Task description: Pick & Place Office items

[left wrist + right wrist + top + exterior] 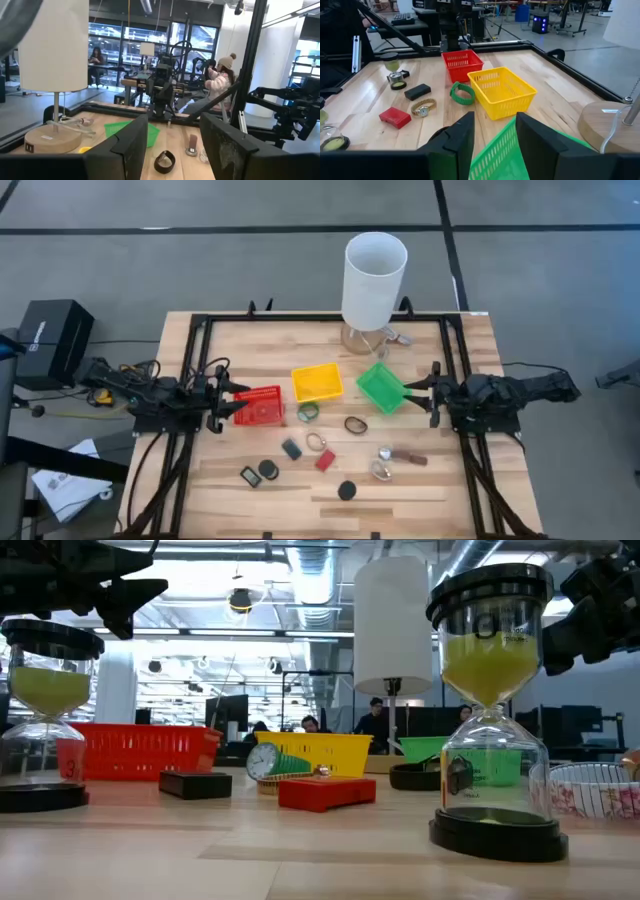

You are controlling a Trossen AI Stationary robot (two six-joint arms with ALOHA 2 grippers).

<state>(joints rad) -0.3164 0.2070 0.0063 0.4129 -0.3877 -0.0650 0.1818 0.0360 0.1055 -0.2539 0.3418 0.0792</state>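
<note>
The wooden table point(200, 490) has bare boards along its near edge. The white lamp point(374, 278) stands at the far edge. The left gripper point(228, 402) hovers beside the red basket point(258, 406); the right gripper point(418, 393) hovers above the green basket's point(380, 386) rim, both parted and empty. The low view shows the hourglasses point(497, 710) upright. Nearer than both grippers lie the wristwatch point(423, 107), the green band point(461, 93) and the red box point(395, 117).

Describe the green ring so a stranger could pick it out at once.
Find the yellow basket, the middle of three coloured baskets on the wooden table. The green ring lies flat on the wood just in front of it, toward the small items. It is the only green band; the nearby rings are dark or pale metal.
</note>
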